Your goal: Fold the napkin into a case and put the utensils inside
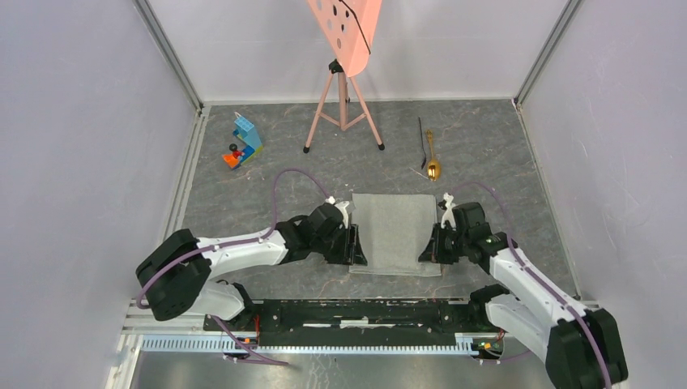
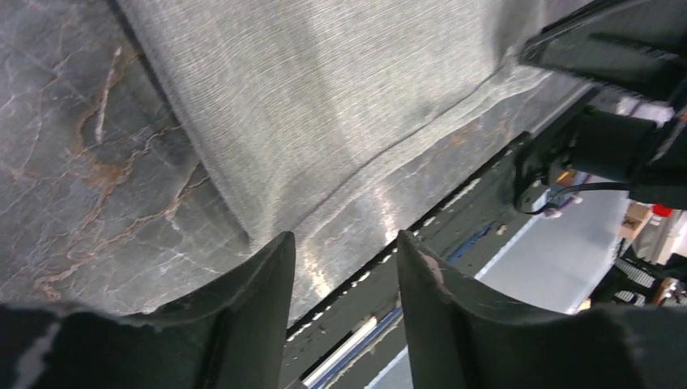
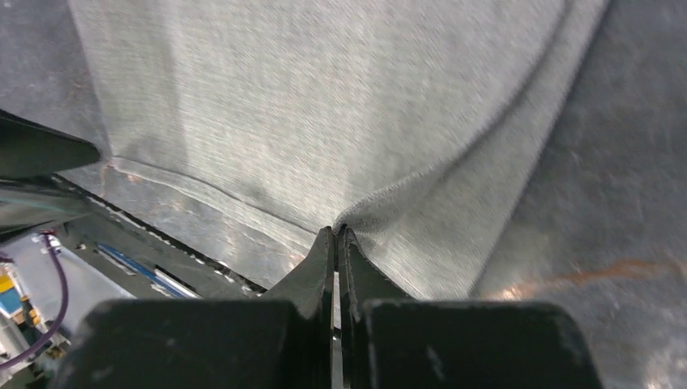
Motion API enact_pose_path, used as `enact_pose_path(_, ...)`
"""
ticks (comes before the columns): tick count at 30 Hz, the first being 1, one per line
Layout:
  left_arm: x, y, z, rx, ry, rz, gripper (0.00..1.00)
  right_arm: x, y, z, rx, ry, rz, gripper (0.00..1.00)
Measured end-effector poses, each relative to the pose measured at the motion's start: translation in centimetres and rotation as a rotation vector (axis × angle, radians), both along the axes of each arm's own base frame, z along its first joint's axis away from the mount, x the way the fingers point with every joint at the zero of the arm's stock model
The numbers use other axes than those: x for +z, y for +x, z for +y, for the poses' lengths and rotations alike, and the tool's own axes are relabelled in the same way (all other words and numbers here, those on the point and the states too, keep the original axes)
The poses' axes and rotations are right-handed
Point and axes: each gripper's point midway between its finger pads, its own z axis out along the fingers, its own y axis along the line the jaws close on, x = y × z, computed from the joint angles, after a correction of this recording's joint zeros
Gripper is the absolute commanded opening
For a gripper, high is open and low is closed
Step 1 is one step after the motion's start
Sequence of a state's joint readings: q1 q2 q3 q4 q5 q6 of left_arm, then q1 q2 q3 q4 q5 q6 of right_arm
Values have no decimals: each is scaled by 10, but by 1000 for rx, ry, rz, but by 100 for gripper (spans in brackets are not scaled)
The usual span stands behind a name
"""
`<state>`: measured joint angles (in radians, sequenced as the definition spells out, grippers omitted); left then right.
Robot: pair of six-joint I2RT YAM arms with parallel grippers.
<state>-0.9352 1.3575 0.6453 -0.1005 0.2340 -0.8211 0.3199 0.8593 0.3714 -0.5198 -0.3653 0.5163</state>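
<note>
The light-grey napkin (image 1: 394,231) lies flat in the middle of the table, one layer folded over with a seam near its front edge. My left gripper (image 1: 354,247) stands at its near-left corner. In the left wrist view this gripper (image 2: 344,243) is open, nothing between its fingers, the napkin (image 2: 324,105) just ahead of the tips. My right gripper (image 1: 429,247) is at the near-right corner. In the right wrist view it (image 3: 336,231) is shut, pinching a puckered edge of the napkin (image 3: 324,105). The gold spoon (image 1: 433,162) and the thin black utensil (image 1: 421,142) lie together at the back right.
A pink perforated board on a tripod (image 1: 344,32) stands at the back centre. Blue and red toy blocks (image 1: 243,142) sit at the back left. The black base rail (image 1: 348,312) runs along the near edge, and grey walls close in both sides.
</note>
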Motion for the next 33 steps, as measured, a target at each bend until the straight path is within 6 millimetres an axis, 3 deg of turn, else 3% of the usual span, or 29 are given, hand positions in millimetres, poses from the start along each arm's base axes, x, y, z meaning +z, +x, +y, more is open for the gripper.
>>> enact_pose_path(7, -34, -11, 16, 3, 83, 58, 34, 18, 40, 40, 79, 102, -47, 0)
enact_pose_path(18, -42, -13, 19, 8, 77, 58, 25, 44, 127, 117, 79, 291, -135, 0)
enact_pose_path(24, -45, -14, 17, 16, 59, 68, 22, 43, 153, 140, 58, 336, -138, 0)
enact_pose_path(33, -46, -14, 15, 24, 36, 67, 19, 43, 182, 157, 43, 354, -150, 0)
